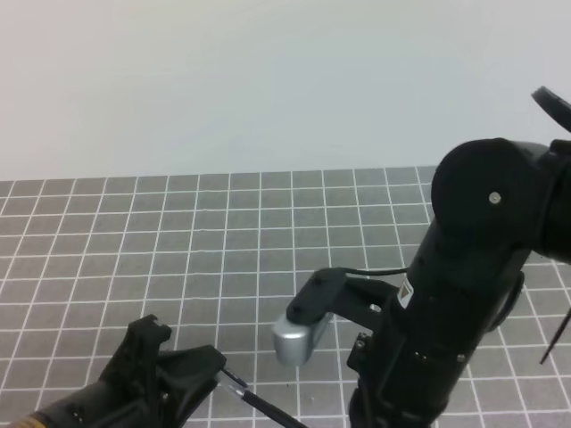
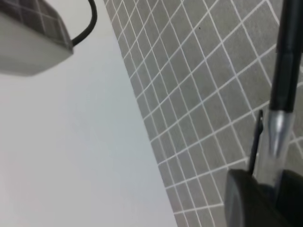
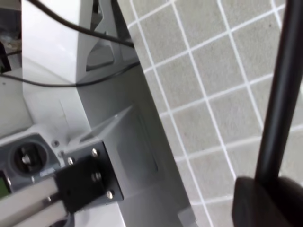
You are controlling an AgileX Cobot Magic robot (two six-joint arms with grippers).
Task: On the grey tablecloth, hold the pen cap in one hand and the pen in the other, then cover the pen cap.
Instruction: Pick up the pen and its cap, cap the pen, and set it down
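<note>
Capping in hand: pen tip met the cap above the cloth

The left tool was pinched almost fully shut on the pen cap. Only the cap's thin clip showed clearly beside the fingers, its body being blurred. The right tool was closed narrowly on the back end of the pen, and both of its fingers were in view. The pen ran across from that grip, and its silvery tip sat at the mouth of the cap, or perhaps just inside it; which one could not be made out. Both pieces were held in the air over the grey tablecloth, so pickup seemed done and the joining step was under way. The next move probably called for keeping pen and cap on one line. The two tools would then push toward each other until the cap seated, without letting the thin pen skew in its grip.
</note>
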